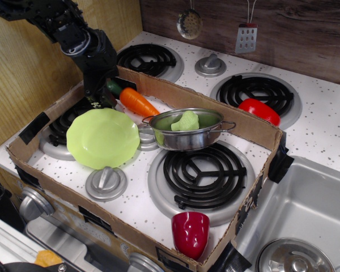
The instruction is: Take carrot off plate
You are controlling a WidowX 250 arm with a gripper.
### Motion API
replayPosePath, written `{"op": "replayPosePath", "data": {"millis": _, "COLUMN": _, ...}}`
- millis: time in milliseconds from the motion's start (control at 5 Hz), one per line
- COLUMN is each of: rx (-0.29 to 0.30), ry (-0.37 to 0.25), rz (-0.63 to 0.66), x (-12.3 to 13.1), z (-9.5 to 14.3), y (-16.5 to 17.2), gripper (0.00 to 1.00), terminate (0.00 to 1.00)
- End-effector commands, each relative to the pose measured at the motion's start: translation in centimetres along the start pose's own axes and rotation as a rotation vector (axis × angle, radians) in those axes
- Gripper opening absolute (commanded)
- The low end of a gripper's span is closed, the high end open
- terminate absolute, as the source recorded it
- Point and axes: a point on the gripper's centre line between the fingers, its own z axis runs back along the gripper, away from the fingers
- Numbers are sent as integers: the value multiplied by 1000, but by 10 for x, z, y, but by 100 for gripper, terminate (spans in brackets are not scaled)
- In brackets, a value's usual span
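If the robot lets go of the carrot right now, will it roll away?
Maybe a little. The carrot is round, tapered and glossy, so it would likely curve rather than roll straight. It looks like stiff, light plastic. The cardboard wall behind it would probably stop it.

Glossy plastic carrot (137,101) and plate (103,138), shiny steel pot (187,135), matt cardboard box (241,123).

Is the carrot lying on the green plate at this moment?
No: the carrot lies beyond the plate's far edge, next to the gripper, and the plate has nothing on it.
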Motion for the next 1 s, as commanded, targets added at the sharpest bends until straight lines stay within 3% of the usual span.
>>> {"op": "replayPosePath", "data": {"millis": 0, "rx": 87, "ry": 25, "rz": -33, "x": 16, "z": 31, "y": 9, "gripper": 100, "terminate": 0}}
{"op": "replayPosePath", "data": {"millis": 400, "rx": 55, "ry": 45, "rz": 131, "x": 32, "z": 60, "y": 9, "gripper": 100, "terminate": 0}}
{"op": "replayPosePath", "data": {"millis": 600, "rx": 88, "ry": 43, "rz": 222, "x": 41, "z": 73, "y": -6, "gripper": 100, "terminate": 0}}
{"op": "replayPosePath", "data": {"millis": 800, "rx": 88, "ry": 43, "rz": 222, "x": 41, "z": 73, "y": -6, "gripper": 100, "terminate": 100}}
